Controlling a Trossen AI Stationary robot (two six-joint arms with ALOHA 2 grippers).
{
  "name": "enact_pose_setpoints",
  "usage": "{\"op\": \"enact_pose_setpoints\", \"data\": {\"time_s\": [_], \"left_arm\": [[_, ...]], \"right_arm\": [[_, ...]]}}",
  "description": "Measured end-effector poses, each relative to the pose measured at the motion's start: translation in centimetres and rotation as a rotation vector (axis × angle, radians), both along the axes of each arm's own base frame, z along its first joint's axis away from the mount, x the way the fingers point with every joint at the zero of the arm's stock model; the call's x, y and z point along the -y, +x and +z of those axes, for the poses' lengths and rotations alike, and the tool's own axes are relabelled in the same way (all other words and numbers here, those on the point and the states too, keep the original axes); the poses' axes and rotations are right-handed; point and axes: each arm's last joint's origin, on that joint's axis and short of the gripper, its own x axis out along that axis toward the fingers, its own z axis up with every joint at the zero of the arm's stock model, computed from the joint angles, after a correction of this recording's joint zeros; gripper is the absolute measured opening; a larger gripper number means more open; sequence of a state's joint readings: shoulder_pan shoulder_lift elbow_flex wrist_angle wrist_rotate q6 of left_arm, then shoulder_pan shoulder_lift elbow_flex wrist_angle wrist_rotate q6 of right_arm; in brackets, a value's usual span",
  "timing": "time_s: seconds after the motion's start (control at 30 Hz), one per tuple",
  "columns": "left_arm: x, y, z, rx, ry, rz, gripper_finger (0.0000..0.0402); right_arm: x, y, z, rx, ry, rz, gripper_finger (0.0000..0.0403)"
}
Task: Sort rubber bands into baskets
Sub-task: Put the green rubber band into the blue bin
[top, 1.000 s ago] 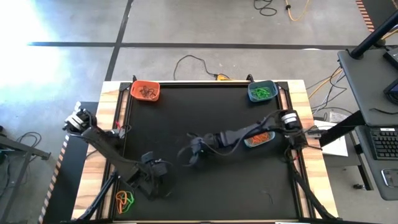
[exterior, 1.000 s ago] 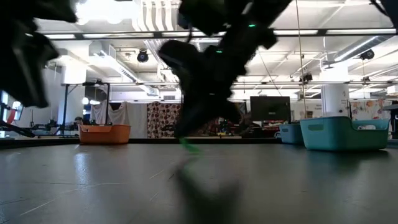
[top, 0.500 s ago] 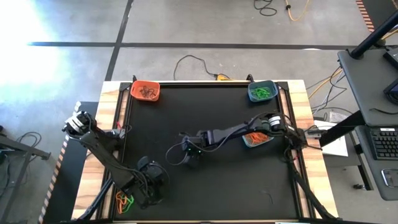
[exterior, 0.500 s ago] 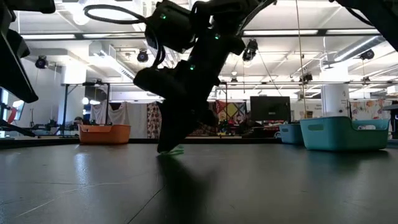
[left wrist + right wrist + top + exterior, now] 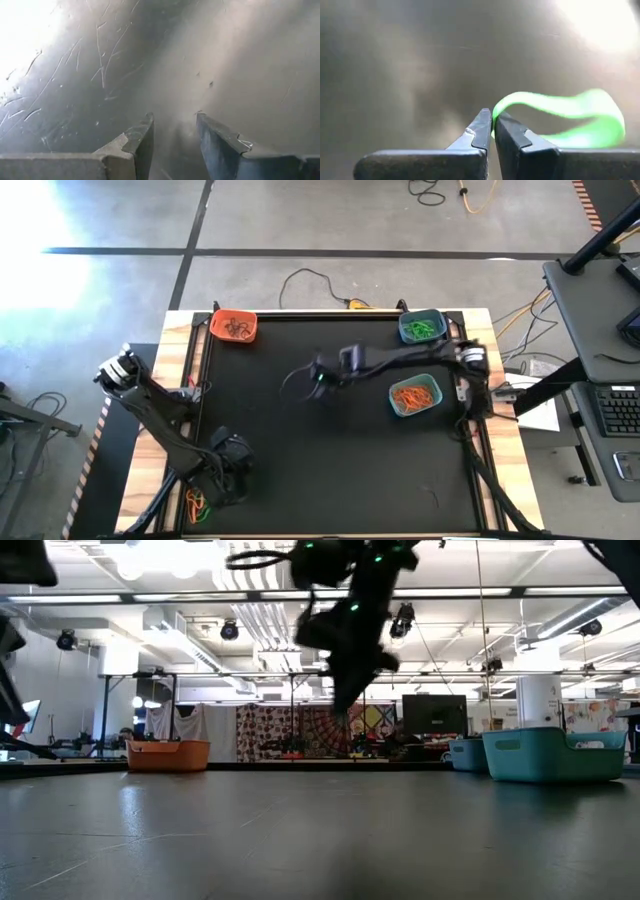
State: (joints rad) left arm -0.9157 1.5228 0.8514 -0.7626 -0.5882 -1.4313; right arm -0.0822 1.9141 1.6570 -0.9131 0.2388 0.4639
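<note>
Since a second ago the right arm has swung up-table and lifted: its gripper [image 5: 322, 375] was low near the table centre, touching down on the mat, and now hangs clear above it, further toward the far edge. The left arm has drawn back only slightly toward the near left corner.

Table [image 5: 330, 470]: black mat, wooden border.

Right gripper: fingers [image 5: 482, 131] pinched together on a green rubber band [image 5: 580, 115], which loops out to one side of the tips. In the low view the gripper [image 5: 345, 705] hangs well above the surface.

Left gripper [image 5: 228, 480]: near the left front corner, just beside a small heap of orange and green rubber bands [image 5: 201, 501] lying at the mat's edge. Its fingers [image 5: 142, 135] stand part-way apart over bare mat, nothing between them.

Baskets: orange basket [image 5: 234, 327] at the far left corner, dark bands inside. Teal basket [image 5: 421, 326] at the far right corner, green bands inside. Blue basket [image 5: 415, 396] nearer, on the right side, orange bands inside. The held green band is well apart from all three.
</note>
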Motion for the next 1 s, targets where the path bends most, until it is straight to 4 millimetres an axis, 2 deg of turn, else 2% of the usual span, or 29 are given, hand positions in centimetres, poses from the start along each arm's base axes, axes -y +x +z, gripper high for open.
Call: {"op": "enact_pose_setpoints", "data": {"time_s": [0.13, 0.27, 0.43, 0.57, 0.67, 0.77, 0.87, 1.0], "left_arm": [[-0.6, -1.5, -0.6, 0.022, -0.021, -0.034, 0.0133], [-1.7, -2.7, -1.2, 0.04, -0.017, -0.049, 0.0133], [-3.5, -3.6, -1.6, 0.093, 0.014, -0.076, 0.0133], [-5.9, -4.3, -2.3, 0.113, 0.056, -0.06, 0.0132], [-8.2, -4.6, -2.6, 0.115, 0.099, -0.066, 0.0127], [-10.4, -4.7, -2.2, 0.151, 0.151, -0.056, 0.0117], [-12.2, -4.7, -2.3, 0.106, 0.169, -0.095, 0.0108], [-13.7, -4.7, -3.2, 0.02, 0.157, -0.214, 0.0093]], "right_arm": [[3.7, -3.6, 2.5, -0.099, -0.065, -0.165, 0.0012], [6.8, -7.5, 4.3, -0.203, -0.137, -0.354, 0.0012], [11.5, -11.4, 4.8, -0.286, -0.155, -0.505, 0.0012], [15.8, -14.1, 3.7, -0.361, -0.14, -0.558, 0.0012], [18.5, -16.2, 2.0, -0.405, -0.112, -0.632, 0.0012], [20.5, -17.8, 0.0, -0.362, -0.069, -0.699, 0.0012], [21.9, -18.9, -2.0, -0.265, 0.028, -0.708, 0.0013], [22.2, -20.1, -4.2, -0.226, 0.059, -0.804, 0.0013]]}}
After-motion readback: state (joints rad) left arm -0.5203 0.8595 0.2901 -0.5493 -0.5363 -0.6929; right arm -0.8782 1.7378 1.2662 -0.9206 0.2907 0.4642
